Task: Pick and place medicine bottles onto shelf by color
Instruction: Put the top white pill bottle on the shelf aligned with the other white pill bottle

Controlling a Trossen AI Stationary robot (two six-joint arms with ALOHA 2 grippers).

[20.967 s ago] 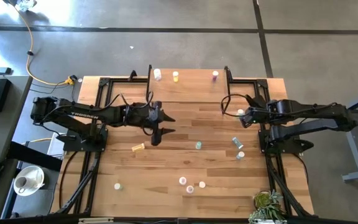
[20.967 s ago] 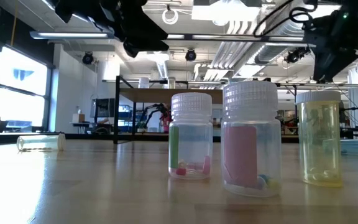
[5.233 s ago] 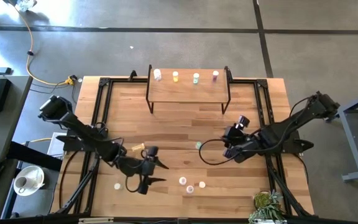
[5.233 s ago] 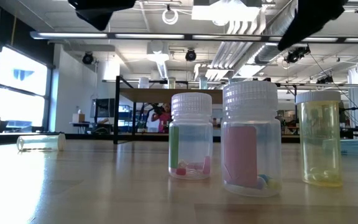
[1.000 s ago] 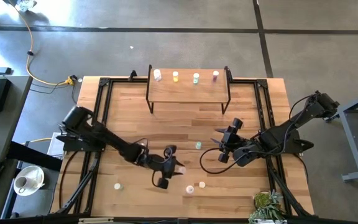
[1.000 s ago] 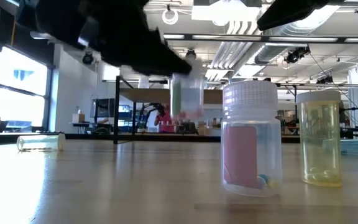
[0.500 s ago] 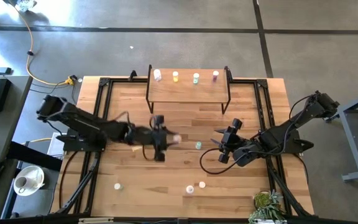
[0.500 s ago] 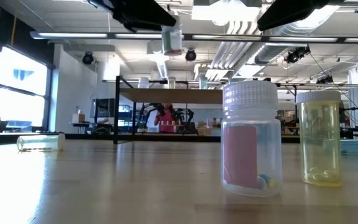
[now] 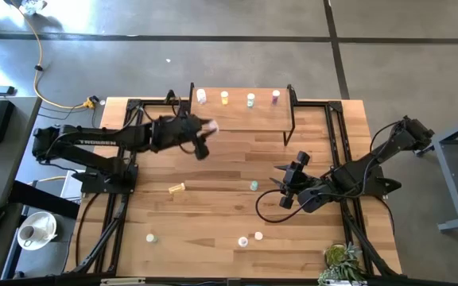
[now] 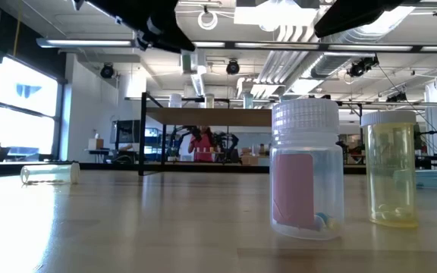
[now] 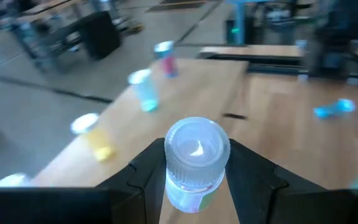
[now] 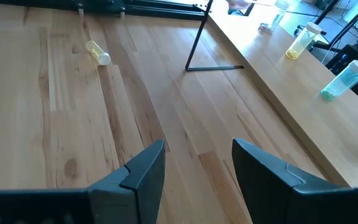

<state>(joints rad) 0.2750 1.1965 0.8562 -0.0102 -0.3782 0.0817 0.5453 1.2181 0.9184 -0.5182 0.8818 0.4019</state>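
Left tool (image 9: 205, 131) is seen in the upper centre-left of the high view, at the near edge of the shelf (image 9: 241, 117), pinching a bottle (image 11: 196, 163). In the left wrist view the pale cap (image 11: 197, 145) faces the camera and the two dark fingers (image 11: 148, 171) are pressed against the bottle's sides just below it; a green tint shows at the bottle's lower edge, so it is judged to be a green one. The bottle is held by its body, probably so that it can be stood upright on the board.

Four bottles are already lined up along the shelf's far edge in the high view: a white one (image 9: 201, 96), a yellow one (image 9: 224, 98), a green one (image 9: 250, 99) and a pink one (image 9: 275, 96). The spacing suggests one place per colour.

Right tool (image 12: 197, 165) is held well above the desk (image 9: 229, 171) at centre right of the high view, fingers spread, nothing between them. A teal bottle (image 9: 254, 186) stands near it, likely the next pick.

On the desk are also left a yellow bottle lying on its side (image 9: 177, 188), a white-capped one (image 9: 149, 237) at lower left, and a pair (image 9: 250, 238) at lower centre.

In the low view a pink bottle (image 10: 306, 168) and a yellow bottle (image 10: 390, 168) fill the foreground; the arms are cut off at the top. The held bottle's contents cannot be made out.
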